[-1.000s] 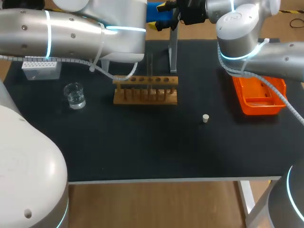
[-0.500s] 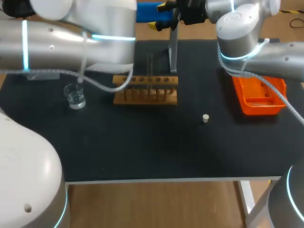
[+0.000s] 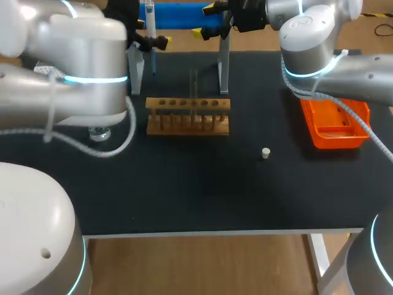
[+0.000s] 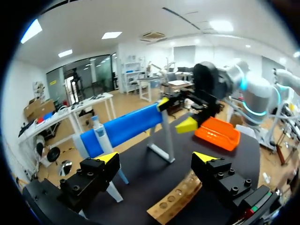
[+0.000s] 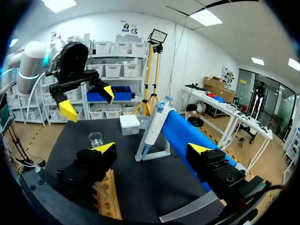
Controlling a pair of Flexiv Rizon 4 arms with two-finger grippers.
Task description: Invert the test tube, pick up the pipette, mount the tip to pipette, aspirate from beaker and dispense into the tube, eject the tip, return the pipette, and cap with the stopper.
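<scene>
The left gripper [image 4: 156, 158] is spread wide and holds nothing. The right gripper [image 5: 152, 149] is spread and empty too. The pipette [image 5: 154, 123] hangs ahead of the right gripper. The rack [image 4: 180, 199] sits under the left gripper.

Left arm [image 3: 80, 74] swung back toward the pipette [image 3: 149, 21].

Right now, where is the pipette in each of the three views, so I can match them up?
Head view: the pipette stands upright at the blue bar's left end.
Left wrist view: ahead of the left gripper, pipette at the bar's near end.
Right wrist view: ahead of the right gripper, pipette leaning against the bar.
Shared landmark: the blue bar.
</scene>
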